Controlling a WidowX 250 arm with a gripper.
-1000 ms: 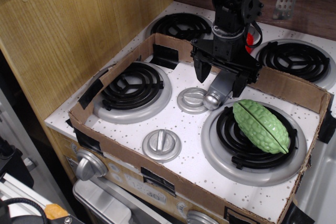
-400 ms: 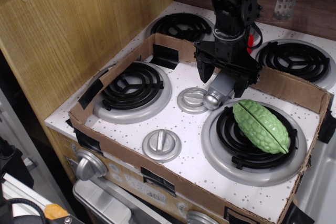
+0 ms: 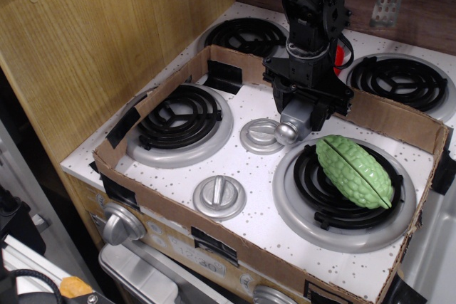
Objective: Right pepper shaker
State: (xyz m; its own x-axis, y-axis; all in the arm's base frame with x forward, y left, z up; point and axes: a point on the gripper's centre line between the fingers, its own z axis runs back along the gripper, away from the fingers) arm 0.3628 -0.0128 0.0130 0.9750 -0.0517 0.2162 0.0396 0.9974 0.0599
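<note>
Single view, observation.image. Black gripper [image 3: 306, 107] is down over the pepper shaker [image 3: 294, 122], fingers closed onto its grey body from both sides, so it looks gripped. The shaker lies tipped over on the white stovetop [image 3: 263, 197], silver ball end pointing toward the camera and touching the rim of the upper flat stove knob [image 3: 261, 135]; its block end is under the gripper. It sits just left of the green vegetable [image 3: 354, 171], which rests on the front right burner [image 3: 335, 190].

Step in hand, as I judge it: grasp, then stand the shaker upright. To do that well, keep the squeeze on the flat grey sides, not the slippery ball; lift a little before rotating so the ball clears the knob rim; swing away from the vegetable; set it base-down on bare stovetop.

Counts: one shaker, one vegetable, two flat top knobs, four burners, one cardboard surround [image 3: 235, 247].
</note>
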